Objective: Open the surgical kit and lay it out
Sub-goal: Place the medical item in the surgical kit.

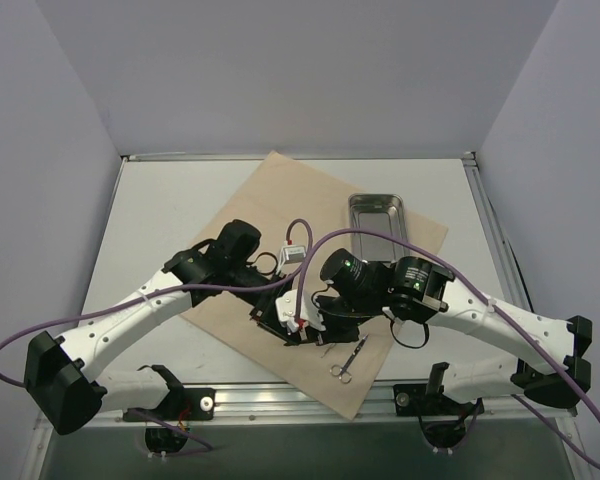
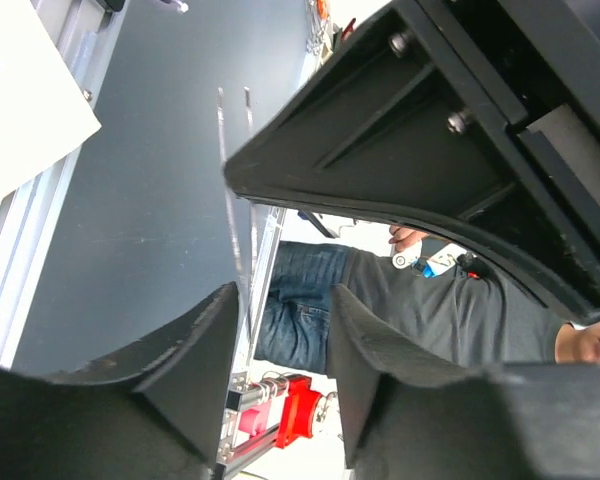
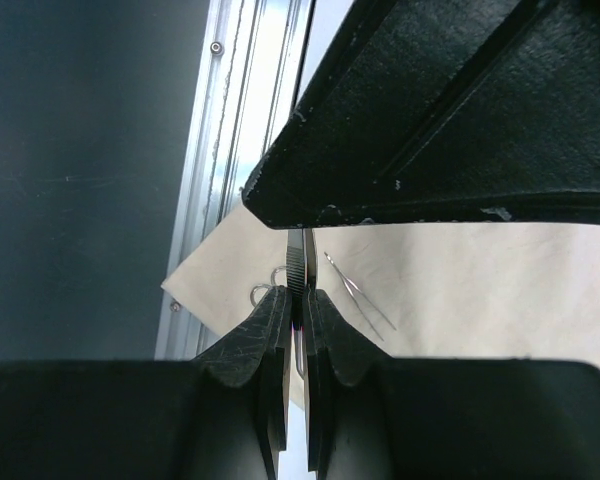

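Top external: the wrap sheet (image 1: 270, 200) lies opened flat as a large tan square, turned cornerwise on the white table (image 1: 160, 200), with its near corner reaching the front rail. On the sheet's far right part, close to that edge, sits the steel tray (image 1: 378, 214), which looks bare inside. On the near part of the sheet the scissors (image 1: 344, 363) lie flat, rings toward the arm bases, well apart from the tray. Both arms bend inward and their grippers meet over the middle of the sheet, just left of the scissors. From this view I cannot separate the fingertips. Right wrist: the right gripper (image 3: 297, 300) is closed to a sliver on the tweezers (image 3: 297, 265), a thin metal strip with a ribbed grip patch standing up between the pads. Tan sheet lies beyond, with the aluminium rail (image 3: 230, 150) to its left. A large black body fills the upper right of this view, and I cannot tell which part it is. Left wrist: the left gripper (image 2: 285, 300) has its fingers parted by a moderate gap, with the tweezers' two thin prongs showing in it, beside the left-hand finger. That camera looks out past the table edge to a person (image 2: 380, 310) in jeans and a dark shirt, and another black body crosses close over the top.
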Available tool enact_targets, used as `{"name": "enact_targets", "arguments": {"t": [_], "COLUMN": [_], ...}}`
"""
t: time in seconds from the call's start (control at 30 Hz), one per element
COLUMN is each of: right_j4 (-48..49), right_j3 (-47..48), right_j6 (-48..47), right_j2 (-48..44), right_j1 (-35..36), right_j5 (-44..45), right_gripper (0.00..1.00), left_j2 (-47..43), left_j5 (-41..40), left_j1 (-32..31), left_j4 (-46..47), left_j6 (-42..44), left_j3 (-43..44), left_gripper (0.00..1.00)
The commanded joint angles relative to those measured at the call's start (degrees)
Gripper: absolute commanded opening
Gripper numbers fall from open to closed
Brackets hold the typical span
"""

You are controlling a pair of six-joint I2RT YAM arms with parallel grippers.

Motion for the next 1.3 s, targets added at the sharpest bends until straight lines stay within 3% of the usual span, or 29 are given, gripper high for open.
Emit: {"name": "enact_targets", "arguments": {"t": [0.0,0.17,0.6,0.7,0.83,0.87,0.9,0.93,0.97,1.03,1.07,1.13,1.27], "right_j4": [0.5,1.5,2.3,2.3,2.3,2.5,2.6,3.5,4.2,6.9,8.3,11.8,14.7], "right_j3": [1.0,1.1,2.9,3.1,3.2,3.1,3.0,2.8,2.1,1.1,0.6,-0.9,-1.7], "right_j6": [-0.6,-0.3,0.6,0.7,0.7,1.1,1.8,2.5,3.5,7.0,8.8,13.4,23.5], "right_j2": [0.4,0.5,0.6,0.7,1.2,1.2,1.1,1.0,0.3,-1.1,-3.4,-7.0,-11.2], "right_j1": [0.4,0.4,0.4,0.4,0.4,0.4,0.4,0.4,0.4,0.3,0.1,-0.4,-2.3], "right_j5": [1.3,2.3,3.4,3.5,3.5,3.8,4.7,5.8,6.9,10.2,11.8,15.7,27.5], "right_gripper": [0.0,0.0,0.0,0.0,0.0,0.0,0.0,0.06,0.21,0.34,0.47,0.62,0.81], "left_j2": [-0.9,-0.7,0.0,0.2,0.3,0.4,0.8,0.8,0.9,0.1,-0.4,-2.4,-5.5], "left_j5": [0.5,0.8,-0.6,-1.3,-3.5,-4.5,-7.0,-8.8,-10.5,-16.0,-18.1,-24.4,-33.2], "left_j1": [-0.4,-0.7,-1.0,-1.0,-1.1,-1.0,-1.0,-1.0,-1.0,-1.0,-1.0,-1.0,-1.1], "left_j4": [-1.2,-1.1,-3.7,-3.7,-4.7,-6.6,-7.8,-9.0,-10.6,-11.1,-10.5,-7.6,-0.6], "left_j6": [1.7,1.1,2.1,2.1,3.1,3.8,5.4,6.4,7.1,8.5,8.6,8.5,7.0], "left_j3": [2.5,1.9,2.9,3.2,4.2,4.7,5.2,6.3,6.6,7.1,7.0,5.5,0.0], "left_gripper": [0.48,0.43,0.43,0.33,0.12,0.02,0.02,0.02,0.02,0.02,0.02,0.02,0.02]}}
